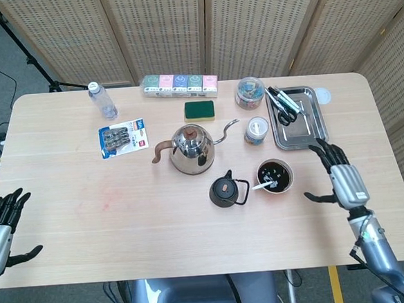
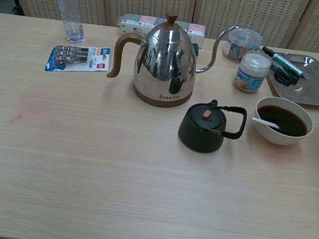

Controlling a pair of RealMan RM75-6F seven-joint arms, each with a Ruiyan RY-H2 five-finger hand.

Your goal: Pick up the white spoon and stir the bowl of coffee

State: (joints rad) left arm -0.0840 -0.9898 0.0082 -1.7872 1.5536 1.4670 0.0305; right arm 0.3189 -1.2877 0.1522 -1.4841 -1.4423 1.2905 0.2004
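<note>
The white bowl of dark coffee (image 1: 275, 176) (image 2: 283, 120) stands right of the small black teapot. The white spoon (image 1: 263, 185) (image 2: 265, 122) lies in it, its handle resting over the bowl's left rim. My right hand (image 1: 342, 178) is open with fingers spread, off to the right of the bowl and apart from it; the chest view does not show it. My left hand (image 1: 1, 228) hangs open at the table's near left edge, holding nothing.
A steel kettle (image 1: 191, 148) and black teapot (image 1: 225, 190) stand left of the bowl. A small jar (image 1: 257, 129) and a metal tray (image 1: 299, 117) with pens sit behind it. Further back are a sponge (image 1: 199, 110), a water bottle (image 1: 102, 99) and a clip pack (image 1: 123, 139).
</note>
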